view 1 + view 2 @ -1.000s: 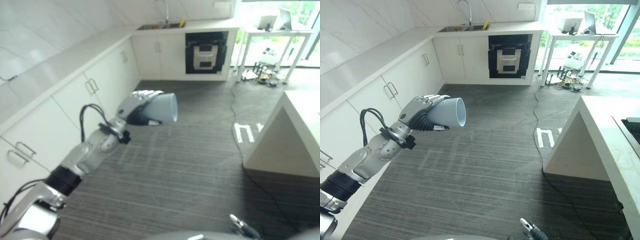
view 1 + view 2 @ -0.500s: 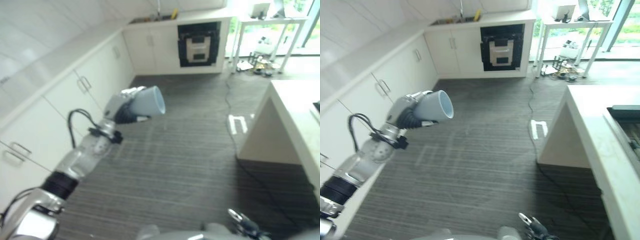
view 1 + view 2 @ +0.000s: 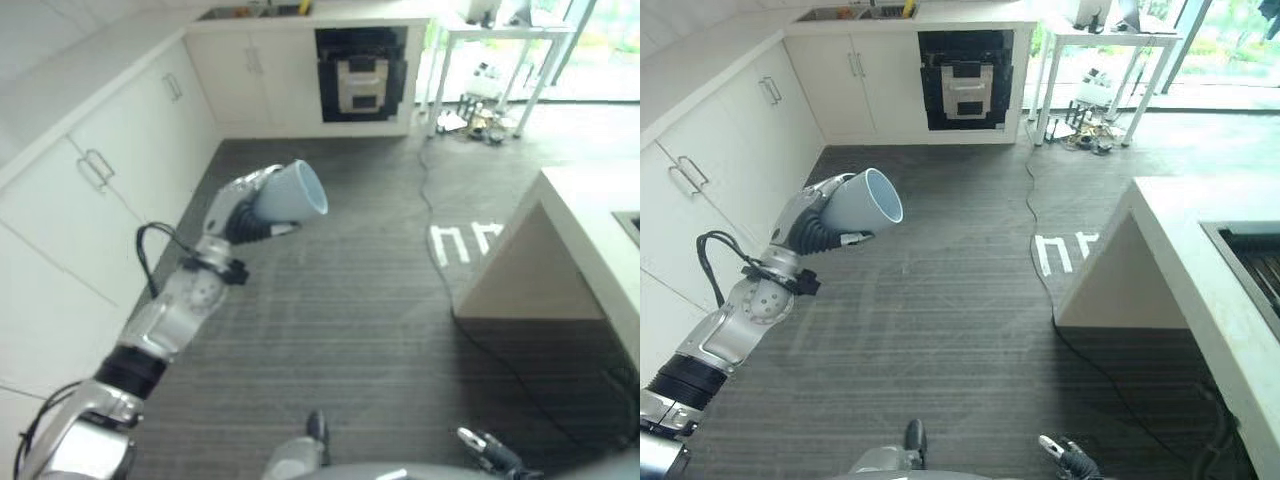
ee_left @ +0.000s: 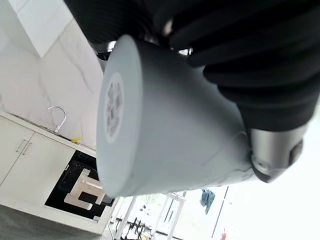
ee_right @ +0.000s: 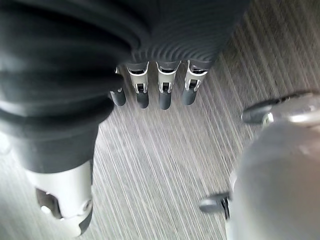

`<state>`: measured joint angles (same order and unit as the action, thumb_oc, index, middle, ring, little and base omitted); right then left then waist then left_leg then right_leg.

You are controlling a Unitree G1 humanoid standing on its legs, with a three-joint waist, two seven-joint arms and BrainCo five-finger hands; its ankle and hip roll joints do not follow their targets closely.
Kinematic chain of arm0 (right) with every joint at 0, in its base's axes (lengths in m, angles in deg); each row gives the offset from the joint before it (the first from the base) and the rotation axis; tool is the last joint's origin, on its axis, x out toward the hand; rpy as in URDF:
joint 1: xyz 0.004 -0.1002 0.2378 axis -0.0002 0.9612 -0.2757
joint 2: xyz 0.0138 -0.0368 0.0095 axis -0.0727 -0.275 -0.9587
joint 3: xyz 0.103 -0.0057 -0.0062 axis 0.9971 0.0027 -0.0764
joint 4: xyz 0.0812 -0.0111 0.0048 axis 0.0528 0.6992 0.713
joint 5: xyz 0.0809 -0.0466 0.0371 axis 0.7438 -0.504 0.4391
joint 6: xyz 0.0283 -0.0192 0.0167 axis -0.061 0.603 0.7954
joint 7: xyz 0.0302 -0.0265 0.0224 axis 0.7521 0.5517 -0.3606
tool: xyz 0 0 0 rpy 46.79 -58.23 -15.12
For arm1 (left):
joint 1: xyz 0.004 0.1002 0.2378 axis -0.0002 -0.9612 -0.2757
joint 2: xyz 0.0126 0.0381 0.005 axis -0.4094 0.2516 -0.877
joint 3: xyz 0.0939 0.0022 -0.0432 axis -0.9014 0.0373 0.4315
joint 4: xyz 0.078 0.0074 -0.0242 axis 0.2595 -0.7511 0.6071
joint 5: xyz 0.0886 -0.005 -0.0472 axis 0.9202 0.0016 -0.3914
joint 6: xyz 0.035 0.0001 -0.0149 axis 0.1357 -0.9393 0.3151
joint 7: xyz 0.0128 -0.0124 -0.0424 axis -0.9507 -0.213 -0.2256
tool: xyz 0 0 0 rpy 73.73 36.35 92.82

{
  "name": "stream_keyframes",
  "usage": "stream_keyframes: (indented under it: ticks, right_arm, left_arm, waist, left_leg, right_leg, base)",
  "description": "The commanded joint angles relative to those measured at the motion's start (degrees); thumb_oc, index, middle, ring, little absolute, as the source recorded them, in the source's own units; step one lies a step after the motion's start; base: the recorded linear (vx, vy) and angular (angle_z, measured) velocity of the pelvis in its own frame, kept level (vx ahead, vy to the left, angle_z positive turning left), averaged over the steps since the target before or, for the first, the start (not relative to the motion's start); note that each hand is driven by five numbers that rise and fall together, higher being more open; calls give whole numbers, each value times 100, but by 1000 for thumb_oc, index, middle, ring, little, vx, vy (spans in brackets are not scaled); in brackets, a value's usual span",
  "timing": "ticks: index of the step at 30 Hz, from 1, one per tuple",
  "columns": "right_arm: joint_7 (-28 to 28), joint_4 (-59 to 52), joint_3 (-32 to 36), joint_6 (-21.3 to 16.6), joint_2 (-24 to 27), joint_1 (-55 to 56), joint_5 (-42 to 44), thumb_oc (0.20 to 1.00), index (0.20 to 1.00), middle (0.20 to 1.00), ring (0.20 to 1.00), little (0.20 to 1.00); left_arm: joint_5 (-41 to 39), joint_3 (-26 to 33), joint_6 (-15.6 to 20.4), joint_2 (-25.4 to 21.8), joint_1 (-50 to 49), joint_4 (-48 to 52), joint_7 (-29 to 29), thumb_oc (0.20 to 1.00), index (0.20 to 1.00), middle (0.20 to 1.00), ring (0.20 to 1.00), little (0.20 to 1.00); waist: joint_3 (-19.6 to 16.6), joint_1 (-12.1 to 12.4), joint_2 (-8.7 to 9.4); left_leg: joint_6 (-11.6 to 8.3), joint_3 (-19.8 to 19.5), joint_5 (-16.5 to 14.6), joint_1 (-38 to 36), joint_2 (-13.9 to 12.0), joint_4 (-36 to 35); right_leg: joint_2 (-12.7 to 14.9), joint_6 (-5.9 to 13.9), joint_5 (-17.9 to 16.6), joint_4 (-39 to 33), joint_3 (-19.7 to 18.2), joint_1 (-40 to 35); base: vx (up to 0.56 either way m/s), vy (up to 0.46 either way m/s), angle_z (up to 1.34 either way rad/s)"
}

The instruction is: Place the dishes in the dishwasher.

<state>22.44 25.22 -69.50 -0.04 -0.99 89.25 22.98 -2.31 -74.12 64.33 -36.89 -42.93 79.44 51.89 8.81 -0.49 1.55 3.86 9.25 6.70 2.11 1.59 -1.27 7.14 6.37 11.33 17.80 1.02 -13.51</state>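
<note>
pale blue-grey cup (image 3: 862, 200), tapered, lying on its side in mid-air, open mouth facing right, empty, round label on its base, gripped by left hand (image 3: 808, 225)

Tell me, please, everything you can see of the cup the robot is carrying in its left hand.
The cup is a plain pale blue-grey tumbler with no handle, matt, looking like plastic or ceramic, tapering from a wide open mouth to a narrower flat base with a round mark on it. It lies on its side in the air above the dark striped floor, mouth turned away from the arm. The left hand has its fingers curled round the cup's body; nothing else touches it. Its inside looks empty.
</note>
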Motion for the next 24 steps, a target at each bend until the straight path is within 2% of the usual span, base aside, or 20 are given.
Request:
stream_keyframes:
  ticks: [1, 3, 4, 6, 7, 8, 10, 11, 13, 14, 15, 16, 17, 18, 19, 20, 21, 22, 23, 24]
  right_arm:
    - [182, -161, -5, -159, 34, 40, 218, 1000, 1000, 1000, 1000, 1000]
    - [236, -213, -52, -153, -32, 75, 243, 1000, 1000, 1000, 1000, 1000]
    - [215, -235, -81, -146, -54, 95, 204, 1000, 1000, 1000, 1000, 1000]
    - [193, -220, -100, -179, -46, 75, 158, 1000, 1000, 1000, 1000, 1000]
    - [186, -223, -106, -192, -21, 50, 187, 1000, 1000, 1000, 1000, 1000]
    - [151, -255, -78, -196, 13, 61, 213, 1000, 1000, 1000, 1000, 1000]
    - [47, -262, -30, -210, 77, 74, 269, 1000, 1000, 1000, 1000, 1000]
    - [-63, -230, 37, -249, 113, 82, 310, 1000, 1000, 1000, 1000, 1000]
    - [-133, -174, 181, -265, 116, 70, 330, 1000, 1000, 1000, 1000, 1000]
    - [-124, -163, 218, -262, 102, 69, 339, 1000, 1000, 1000, 1000, 1000]
    - [-105, -140, 233, -229, 89, 49, 391, 1000, 1000, 1000, 1000, 1000]
    - [-92, -124, 211, -213, 92, 29, 422, 1000, 1000, 1000, 1000, 1000]
    - [-64, -118, 188, -196, 97, 16, 465, 1000, 1000, 1000, 1000, 1000]
    - [-14, -93, 147, -151, 129, -27, 516, 1000, 1000, 1000, 1000, 1000]
    - [-4, -92, 119, -123, 158, -47, 500, 1000, 1000, 1000, 1000, 1000]
    - [0, -107, 87, -88, 200, -71, 428, 1000, 1000, 1000, 1000, 1000]
    - [-1, -127, 40, -63, 257, -102, 376, 1000, 1000, 1000, 1000, 1000]
    - [-27, -154, 7, -68, 378, -138, 369, 1000, 1000, 1000, 1000, 1000]
    - [-37, -166, 14, -70, 434, -140, 353, 1000, 1000, 1000, 1000, 1000]
    - [-45, -163, 17, -76, 444, -138, 350, 1000, 1000, 1000, 1000, 1000]
  left_arm:
    - [-127, -118, 186, -240, 574, 146, -173, 200, 200, 200, 200, 200]
    - [-139, -216, 141, -292, 665, 175, -143, 200, 200, 200, 200, 200]
    - [-155, -268, -31, -316, 680, 258, -77, 200, 200, 200, 200, 200]
    - [-165, -285, -84, -328, 627, 291, -99, 200, 200, 200, 200, 200]
    - [-172, -286, -67, -338, 608, 302, -82, 200, 200, 200, 200, 200]
    - [-165, -279, -63, -359, 631, 316, -38, 200, 200, 200, 200, 200]
    - [-122, -289, -80, -363, 695, 325, 16, 200, 200, 200, 200, 200]
    - [-107, -300, -59, -372, 759, 326, 61, 200, 200, 200, 200, 200]
    - [-81, -289, 77, -385, 726, 361, 124, 200, 200, 200, 200, 200]
    - [-67, -256, 141, -390, 675, 396, 162, 200, 200, 200, 200, 200]
    - [-13, -187, 231, -398, 510, 531, 271, 200, 200, 200, 200, 200]
    - [-5, -189, 182, -369, 470, 597, 312, 200, 200, 200, 200, 200]
    - [-10, -189, 129, -337, 443, 650, 363, 200, 200, 200, 200, 200]
    - [-9, -203, 60, -303, 374, 706, 361, 200, 200, 200, 200, 200]
    - [-3, -191, 12, -287, 332, 757, 358, 200, 200, 200, 200, 200]
    - [-3, -164, -39, -280, 278, 829, 358, 200, 200, 200, 200, 200]
    - [7, -129, -75, -274, 227, 896, 344, 200, 200, 200, 200, 200]
    - [-21, -7, -180, -272, 96, 1094, 376, 200, 200, 200, 200, 200]
    - [-29, 82, -205, -251, 15, 1152, 406, 200, 200, 200, 200, 200]
    - [-25, 101, -206, -244, 4, 1152, 412, 200, 200, 200, 200, 200]
  waist:
    - [-480, -139, -263]
    - [-498, -109, -252]
    - [-481, -71, -335]
    - [-419, -147, -377]
    - [-329, -253, -381]
    - [-233, -347, -355]
    - [-118, -475, -255]
    - [-8, -606, -198]
    - [53, -695, -141]
    - [51, -697, -136]
    - [-43, -670, -89]
    - [-108, -671, -80]
    - [-156, -683, -81]
    - [-268, -713, -117]
    - [-325, -720, -149]
    - [-388, -728, -197]
    - [-443, -730, -244]
    - [-455, -639, -206]
    - [-407, -572, -180]
    - [-403, -564, -134]
  left_leg:
    - [-67, -149, -371, 231, -46, 42]
    - [67, -159, -461, 158, 99, -10]
    - [157, -140, -550, -14, 139, -62]
    - [170, -153, -596, -167, 155, -86]
    - [155, -244, -636, -336, 206, -103]
    - [146, -327, -708, -497, 239, -122]
    - [149, -405, -900, -722, 311, -131]
    - [151, -525, -1123, -954, 341, -127]
    - [142, -663, -1450, -1252, 342, -64]
    - [136, -673, -1542, -1325, 330, -24]
    - [144, -549, -1768, -1445, 337, 142]
    - [135, -509, -1829, -1491, 330, 223]
    - [121, -491, -1889, -1531, 316, 307]
    - [44, -451, -2037, -1630, 240, 576]
    - [-23, -436, -2003, -1650, 184, 758]
    - [-139, -415, -1805, -1644, 86, 1075]
    - [-318, -365, -1426, -1588, -63, 1560]
    - [-623, -402, -680, -1014, -144, 3287]
    - [-675, -471, -492, -541, -194, 4196]
    - [-660, -464, -432, -359, -204, 4364]
  right_leg:
    - [-441, 213, -855, 993, 343, 728]
    - [-516, 412, -1307, 1847, 382, 989]
    - [-395, 391, -1592, 2747, 587, 1506]
    - [-559, 321, -1481, 2693, 590, 1892]
    - [-693, 243, -1337, 2222, 610, 2177]
    - [-634, 208, -1368, 1659, 685, 2336]
    - [-459, 203, -1578, 725, 707, 2615]
    - [-335, 261, -1798, -64, 687, 2688]
    - [-142, 369, -2104, -874, 583, 2818]
    - [-107, 392, -2140, -1014, 598, 2794]
    - [-41, 421, -2113, -1131, 705, 2583]
    - [-52, 391, -2057, -1122, 712, 2506]
    - [-73, 354, -2005, -1093, 693, 2468]
    - [-155, 219, -1802, -926, 669, 2415]
    - [-231, 127, -1676, -881, 666, 2366]
    - [-328, 13, -1545, -870, 671, 2297]
    - [-429, -123, -1421, -889, 713, 2192]
    - [-518, -411, -1207, -945, 757, 1903]
    - [-562, -550, -1102, -953, 725, 1704]
    - [-535, -579, -1104, -977, 710, 1661]
  base:
    - [142, 174, 66]
    - [231, 222, 74]
    - [264, 210, 37]
    - [267, 80, -21]
    - [339, -44, -52]
    - [317, -94, -21]
    - [301, -141, 47]
    - [430, -227, 66]
    - [450, -232, 64]
    - [521, -271, 59]
    - [489, -279, 46]
    - [497, -309, 29]
    - [432, -284, 19]
    - [424, -274, 13]
    - [431, -283, 4]
    - [347, -283, -17]
    - [467, -479, -38]
    - [487, -507, -36]
    - [366, -401, -26]
    - [381, -238, -32]
